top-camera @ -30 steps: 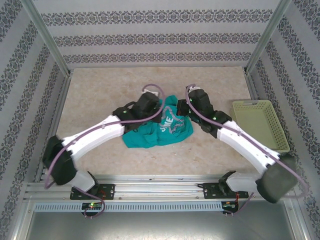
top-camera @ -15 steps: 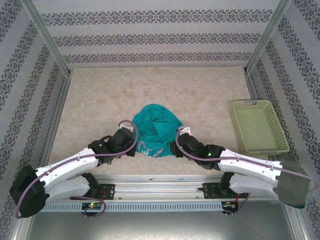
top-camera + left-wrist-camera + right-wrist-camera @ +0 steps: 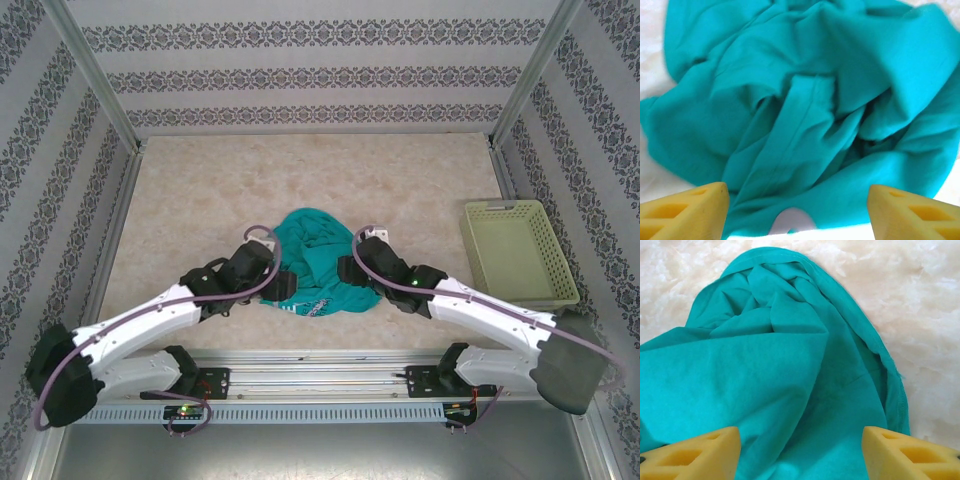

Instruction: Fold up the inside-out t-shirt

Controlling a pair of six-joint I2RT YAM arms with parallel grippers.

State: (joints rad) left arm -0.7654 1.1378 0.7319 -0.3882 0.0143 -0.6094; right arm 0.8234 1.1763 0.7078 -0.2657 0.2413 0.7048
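Now that both have let go, the left hand [image 3: 797, 215] and right hand [image 3: 800, 450] stand spread and pinch nothing, flanking the shirt [image 3: 320, 255]. A second ago both were clamped shut, then dragging it nearward. It lies bunched in a rumpled mound mid-tabletop [image 3: 200, 200], so no clean fold yet; probably needs a re-grasp and flattening. The basket [image 3: 503, 206] sits well apart, far right.

Teal t-shirt [image 3: 318, 250]: soft cloth crumpled into a rounded, deeply creased heap, lying just below the centre of the top view.
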